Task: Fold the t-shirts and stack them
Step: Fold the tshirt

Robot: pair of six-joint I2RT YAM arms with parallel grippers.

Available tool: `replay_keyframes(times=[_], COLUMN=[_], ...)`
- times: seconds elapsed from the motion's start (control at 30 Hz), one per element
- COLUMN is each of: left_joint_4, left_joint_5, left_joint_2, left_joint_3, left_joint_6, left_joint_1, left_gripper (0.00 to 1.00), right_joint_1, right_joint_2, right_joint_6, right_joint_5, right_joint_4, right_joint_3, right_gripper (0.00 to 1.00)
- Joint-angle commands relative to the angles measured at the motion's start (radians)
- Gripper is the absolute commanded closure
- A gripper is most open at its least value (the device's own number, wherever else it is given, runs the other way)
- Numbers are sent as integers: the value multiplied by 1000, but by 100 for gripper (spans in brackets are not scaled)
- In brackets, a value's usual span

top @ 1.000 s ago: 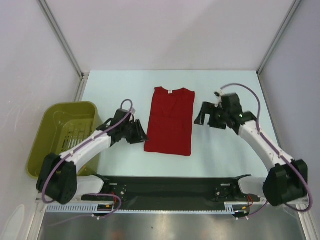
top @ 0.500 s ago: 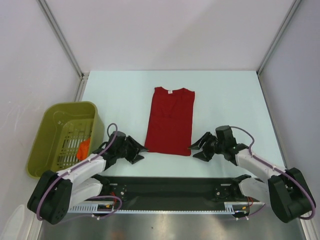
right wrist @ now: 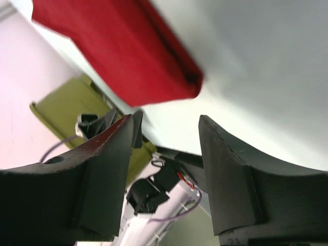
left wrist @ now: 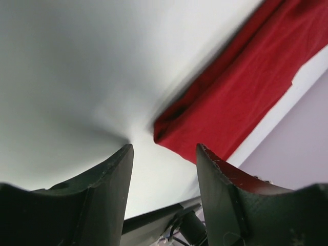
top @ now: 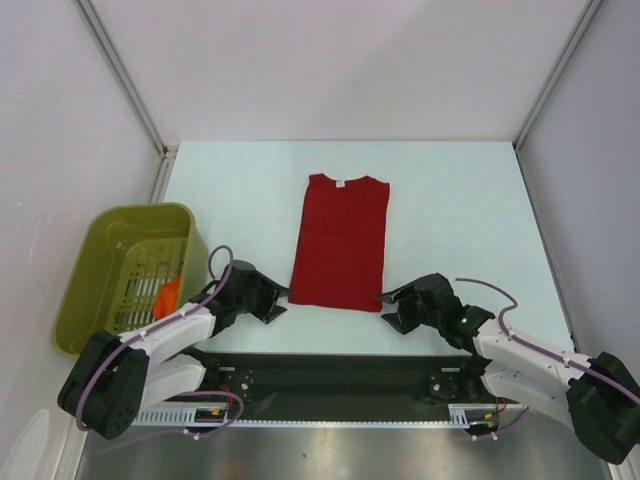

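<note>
While the shirt point(top: 340, 243) lay flat mid-table point(top: 460, 200), collar and white label point(top: 340, 183) at the far end, it was only part-folded. Sides and sleeves looked tucked in, leaving one long narrow strip. The lengthwise folds read as done; the cross fold, hem up to collar, did not.

Left claw point(top: 278, 303) sat low just beside the near-left hem corner, jaws apart, nothing between them. Right claw point(top: 388, 312) mirrored it at the near-right corner, also released and empty. Both wrist views showed the hem corner just ahead of the fingertips with bare table in the gap, so no contact with cloth yet (close, though).

Likely step in hand: pinch both hem corners, then carry them toward the collar to halve the strip.

No stack was visible anywhere, since this was the only shirt on the table. The basket point(top: 100, 225) stood off the table's left edge with an orange scrap point(top: 168, 296) inside; couldn't tell whether that was a garment.

Rough progress: first shirt about halfway folded, stacking not started.
</note>
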Motion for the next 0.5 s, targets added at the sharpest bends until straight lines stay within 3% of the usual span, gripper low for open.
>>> replay_keyframes(times=[0.0,0.47], left_joint_4=[-11,5], left_joint_5=[-58,-58], left_joint_2=[24,133], left_joint_3=[23,76], left_joint_6=[-29,-32], left_joint_1=[-7,-7], left_gripper=[43,48], right_joint_1=[13,16], right_joint_2=[19,186], right_joint_6=[87,94], right_joint_5=[119,73], right_joint_4=[-42,108], right_joint_3=[-11,-26], right_gripper=[43,44])
